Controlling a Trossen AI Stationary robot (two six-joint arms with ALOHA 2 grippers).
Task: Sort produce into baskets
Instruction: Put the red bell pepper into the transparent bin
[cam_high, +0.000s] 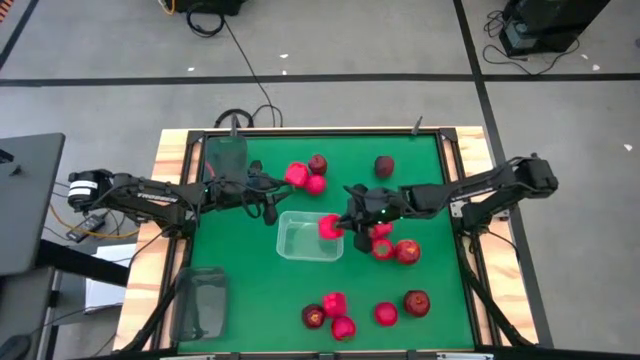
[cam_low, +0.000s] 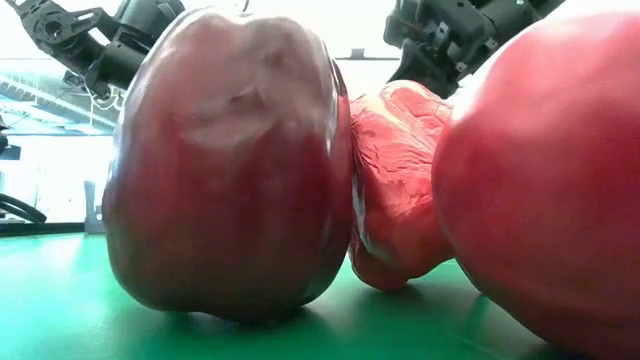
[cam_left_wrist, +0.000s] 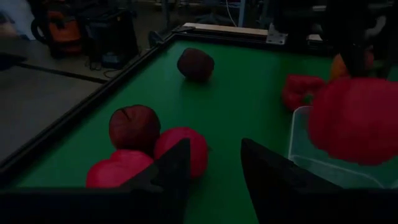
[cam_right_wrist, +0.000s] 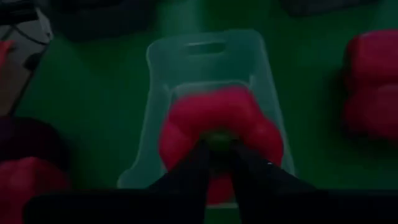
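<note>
My right gripper (cam_high: 342, 222) is shut on a bright red lumpy pepper (cam_high: 328, 227) over the right end of the clear bin (cam_high: 300, 245). The right wrist view shows the pepper (cam_right_wrist: 217, 121) above the bin (cam_right_wrist: 208, 62). My left gripper (cam_high: 270, 203) is open and empty, just left of the bin, with a round red fruit (cam_left_wrist: 189, 146), a maroon apple (cam_left_wrist: 134, 126) and a pepper (cam_left_wrist: 115, 173) right beyond its fingers. Two smoky grey bins stand at the far left (cam_high: 226, 158) and the near left (cam_high: 203, 300). My right gripper pinches the pepper's top at its green stem (cam_right_wrist: 219, 142) between its two fingers (cam_right_wrist: 249, 165). The fingers come from above, slanting from the table's right. The pepper hangs below them, over the clear bin's inside; whether it touches the bin's floor cannot be seen.
A lone maroon apple (cam_high: 384, 166) lies at the far middle. Red fruits (cam_high: 396, 250) lie just right of the clear bin. Several more pieces (cam_high: 340, 315) and a maroon apple (cam_high: 417, 302) lie near the front edge, filling the low view (cam_low: 230, 160).
</note>
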